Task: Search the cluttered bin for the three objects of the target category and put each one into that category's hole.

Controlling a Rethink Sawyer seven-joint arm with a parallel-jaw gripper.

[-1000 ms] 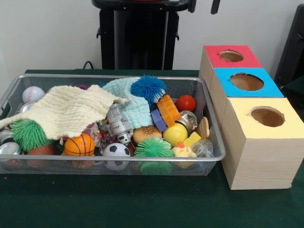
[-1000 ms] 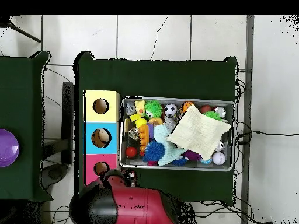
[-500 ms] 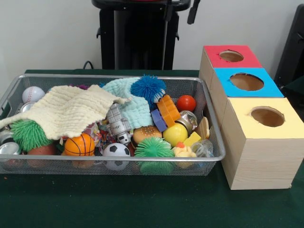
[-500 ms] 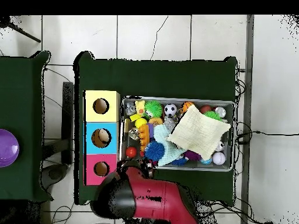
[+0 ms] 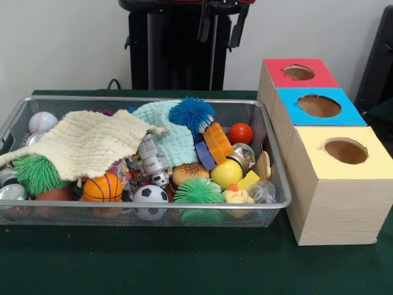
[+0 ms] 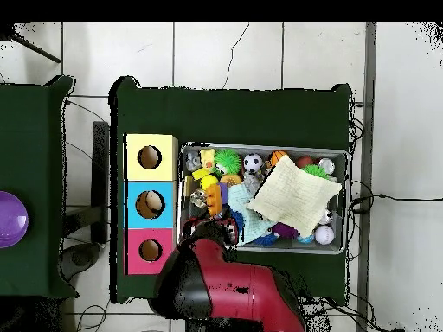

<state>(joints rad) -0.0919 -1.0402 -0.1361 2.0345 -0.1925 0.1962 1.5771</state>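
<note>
A wire bin (image 5: 184, 216) holds a heap of toys. Among them are a baseball (image 5: 42, 121), a basketball (image 5: 102, 187), a soccer ball (image 5: 150, 195), a red ball (image 5: 241, 133), a yellow ball (image 5: 226, 174), a blue spiky ball (image 5: 191, 114) and green spiky balls (image 5: 198, 193). A cream cloth (image 5: 86, 142) covers the left part. Right of the bin stand a red box (image 5: 276, 72), a blue box (image 5: 288, 106) and a yellow box (image 5: 313, 141), each with a round hole. My gripper (image 5: 218, 31) hangs open and empty, high above the bin's far side.
A toy robot (image 5: 153, 161), a burger (image 5: 190, 173), an orange block (image 5: 218, 142), a teal cloth (image 5: 175, 142) and metal cans (image 5: 11, 192) also lie in the bin. In the overhead view my red arm (image 6: 238, 290) covers the bin's corner beside the red box (image 6: 134, 250).
My arm has swung from beside the red box to over the bin's corner. In the front view the fingers have moved left and lower.
</note>
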